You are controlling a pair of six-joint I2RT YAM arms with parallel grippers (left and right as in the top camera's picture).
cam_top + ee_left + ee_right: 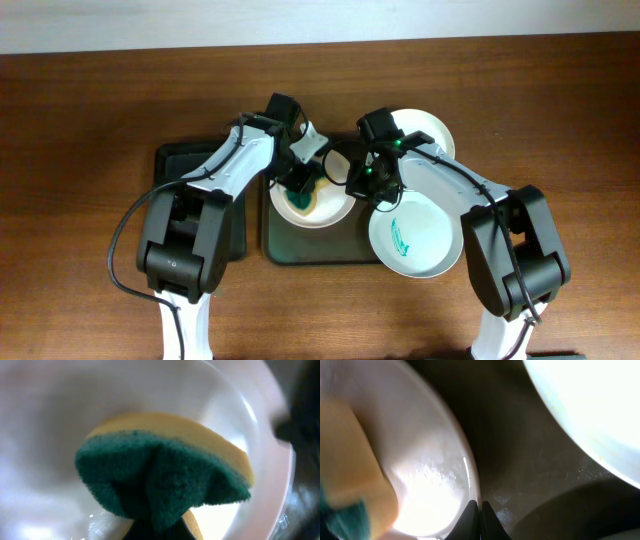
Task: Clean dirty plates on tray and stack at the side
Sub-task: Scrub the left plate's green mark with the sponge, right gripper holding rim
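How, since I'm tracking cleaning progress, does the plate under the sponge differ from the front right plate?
The sponged plate lies on the tray; the front right plate lies mostly past its right edge. The sponged plate has the sponge pressed in by the left gripper and the right gripper pinching its rim; the front right plate is untouched, its green smear showing. Both are round and white.

The left gripper presses a green sponge into the left plate on the tray. The right gripper sits at its right rim. A smeared plate lies right.
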